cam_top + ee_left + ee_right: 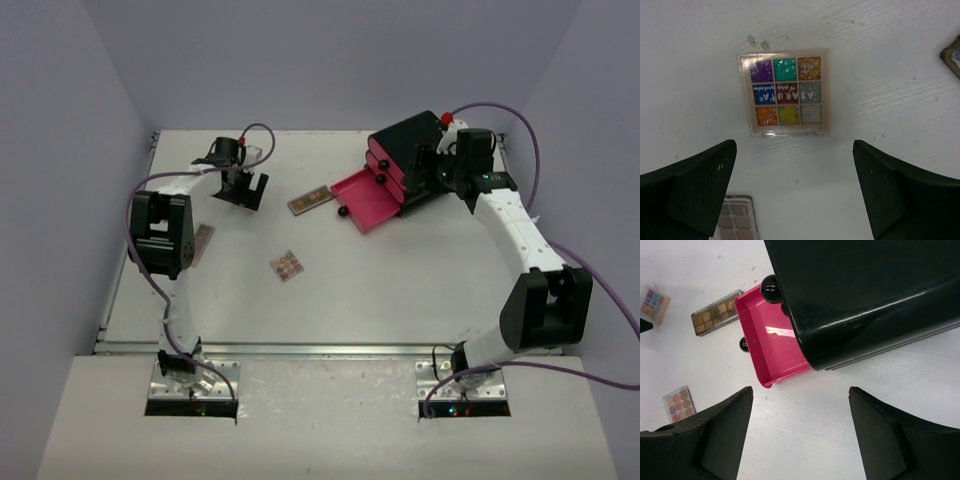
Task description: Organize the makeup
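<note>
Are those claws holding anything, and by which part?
Nothing is held. The left claw stands open near a colourful palette; the right claw stands open beside the black box.

Left gripper (794, 150) wide open, right gripper (800, 392) open, both empty, seemingly angled downward

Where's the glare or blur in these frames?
Right wrist: white glare streak on the pink drawer floor, sheen bands across the black box. Left wrist: colourful palette in focus, lettering legible. Top external: even light, only faint shadows on the table.
</note>
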